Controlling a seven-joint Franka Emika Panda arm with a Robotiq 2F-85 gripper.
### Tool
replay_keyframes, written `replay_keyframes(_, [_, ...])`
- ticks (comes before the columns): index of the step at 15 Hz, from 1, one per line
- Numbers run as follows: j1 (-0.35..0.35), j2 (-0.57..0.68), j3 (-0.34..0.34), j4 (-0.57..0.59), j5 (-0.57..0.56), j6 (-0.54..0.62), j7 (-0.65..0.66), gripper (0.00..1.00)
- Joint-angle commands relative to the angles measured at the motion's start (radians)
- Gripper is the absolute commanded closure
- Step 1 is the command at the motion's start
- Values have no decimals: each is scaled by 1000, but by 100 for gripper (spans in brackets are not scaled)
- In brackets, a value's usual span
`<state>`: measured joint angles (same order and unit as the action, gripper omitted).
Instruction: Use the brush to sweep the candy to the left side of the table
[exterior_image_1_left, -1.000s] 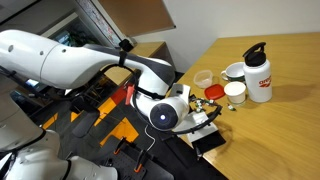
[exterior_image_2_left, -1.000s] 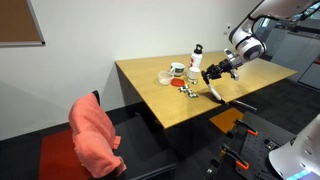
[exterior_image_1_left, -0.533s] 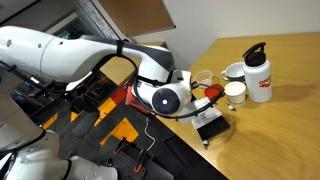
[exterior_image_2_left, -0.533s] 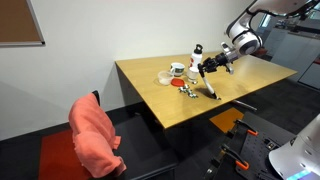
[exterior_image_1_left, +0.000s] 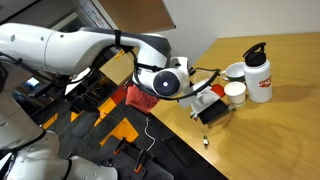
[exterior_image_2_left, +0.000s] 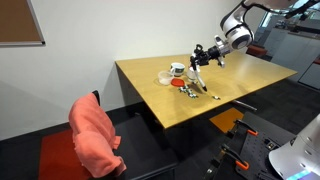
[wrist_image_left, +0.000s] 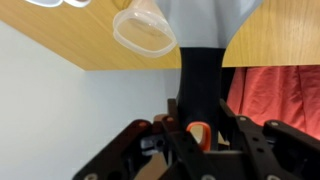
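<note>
I've got claw (wrist_image_left: 198, 126) clamped on brush (wrist_image_left: 203, 75) handle, bristles down twd counter (exterior_image_2_left: 150, 100); candy (exterior_image_2_left: 188, 92) just beside tips, nr edge.

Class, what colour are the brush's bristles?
Black; the brush shows best in an exterior view.

white bottle (exterior_image_1_left: 259, 74) upright | white cup (exterior_image_1_left: 235, 92) just beside it | clear cup (wrist_image_left: 145, 28) | pink cloth (exterior_image_2_left: 93, 135) crumpled

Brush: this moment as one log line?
hand shut on brush | bristles toward table | candy clustered near red dish | bristle contact unclear
</note>
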<state>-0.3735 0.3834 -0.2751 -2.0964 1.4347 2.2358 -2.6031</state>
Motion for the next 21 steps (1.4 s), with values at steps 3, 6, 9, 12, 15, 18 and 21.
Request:
replay_keyframes(3, [23, -93, -32, -157, -82, 33, 5, 84])
replay_keyframes(6, [15, -137, -53, -199, -107, 58, 2, 84])
replay_keyframes(9, [11, -169, -65, -205, -105, 68, 1, 84])
replay_keyframes(12, [13, -211, -72, -234, -106, 83, 2, 84])
replay_keyframes(15, [10, -251, -79, -292, -131, 79, 3, 84])
replay_keyframes(18, [2, -305, -98, -359, -182, 82, 9, 84])
replay_keyframes(21, [-19, -362, -129, -411, -216, 76, 3, 84])
